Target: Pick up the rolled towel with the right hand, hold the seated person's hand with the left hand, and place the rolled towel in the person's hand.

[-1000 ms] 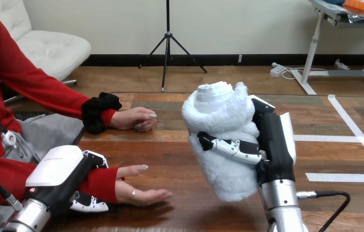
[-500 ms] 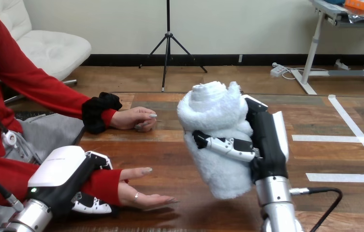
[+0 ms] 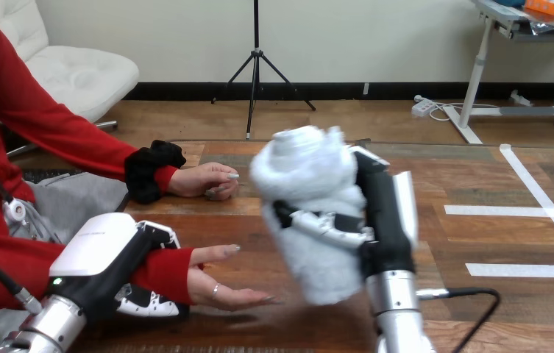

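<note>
Grip on the rolled towel (image 3: 303,173) belongs to the right hand (image 3: 385,213); its thumb (image 3: 325,223) lies across the towel's front and its black palm backs the towel's right side, so the hand is clamped on the roll; the white, fluffy towel stands nearly upright with its spiral end on top, leaning a little to the left; it hangs clear of the worktop (image 3: 480,239), near the middle of the head view.

Low at the left, the left hand (image 3: 104,250) is closed round the person's wrist (image 3: 163,268) in its red sleeve; dark fingers show above the sleeve and black-and-white ones beneath it; the person's nearer hand (image 3: 226,293) juts out past this hold, palm up, fingers straight, down at the worktop; the towel's lower end is just to the right of those fingertips in the view, and the two do not touch.

Farther back, the person's farther hand (image 3: 204,180) rests palm down on the worktop, well apart from both robot hands and left of the towel's top.

The worktop is dark brown wood with a plank grain; white tape lines (image 3: 524,209) cross its right part, behind and beside the right arm.
</note>
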`<move>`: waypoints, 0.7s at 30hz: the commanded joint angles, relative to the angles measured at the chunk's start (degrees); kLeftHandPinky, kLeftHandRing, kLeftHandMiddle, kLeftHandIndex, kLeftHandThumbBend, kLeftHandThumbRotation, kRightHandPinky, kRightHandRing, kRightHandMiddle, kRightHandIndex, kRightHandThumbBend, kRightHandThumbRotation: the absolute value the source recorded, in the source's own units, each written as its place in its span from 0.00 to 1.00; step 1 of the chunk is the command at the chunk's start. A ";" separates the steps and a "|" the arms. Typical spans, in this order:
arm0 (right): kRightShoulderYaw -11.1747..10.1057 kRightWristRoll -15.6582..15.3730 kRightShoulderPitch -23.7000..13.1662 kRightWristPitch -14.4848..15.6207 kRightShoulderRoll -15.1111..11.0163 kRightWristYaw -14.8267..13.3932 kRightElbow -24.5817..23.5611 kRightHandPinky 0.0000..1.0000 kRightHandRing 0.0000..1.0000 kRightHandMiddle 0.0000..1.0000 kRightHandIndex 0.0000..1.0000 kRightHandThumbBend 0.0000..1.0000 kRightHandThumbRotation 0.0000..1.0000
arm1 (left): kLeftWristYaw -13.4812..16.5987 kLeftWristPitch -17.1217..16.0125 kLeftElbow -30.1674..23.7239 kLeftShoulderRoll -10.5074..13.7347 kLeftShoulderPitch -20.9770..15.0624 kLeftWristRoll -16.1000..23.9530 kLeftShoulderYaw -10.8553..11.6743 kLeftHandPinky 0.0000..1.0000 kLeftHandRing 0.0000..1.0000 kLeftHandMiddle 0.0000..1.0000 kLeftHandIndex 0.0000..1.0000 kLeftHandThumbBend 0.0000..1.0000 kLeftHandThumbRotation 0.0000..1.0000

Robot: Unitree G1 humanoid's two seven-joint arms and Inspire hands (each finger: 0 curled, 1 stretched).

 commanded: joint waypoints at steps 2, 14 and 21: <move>1.68 -1.27 -6.85 -2.72 3.08 -2.80 0.54 0.22 0.27 0.36 0.32 0.71 0.00 | 0.05 -1.53 -5.30 -2.19 -3.76 -2.03 1.30 0.24 0.31 0.38 0.42 0.78 0.14; 4.43 -0.58 -7.32 -4.74 5.80 -5.04 2.83 0.20 0.26 0.35 0.31 0.67 0.00 | -0.51 -0.65 -6.61 -2.97 -4.22 -1.97 1.62 0.25 0.32 0.39 0.42 0.78 0.15; 5.75 -0.83 -7.60 -7.96 7.31 -7.50 5.21 0.18 0.23 0.33 0.31 0.66 0.00 | -0.47 -0.51 -6.82 -3.47 -4.69 -1.77 1.84 0.26 0.32 0.39 0.43 0.79 0.14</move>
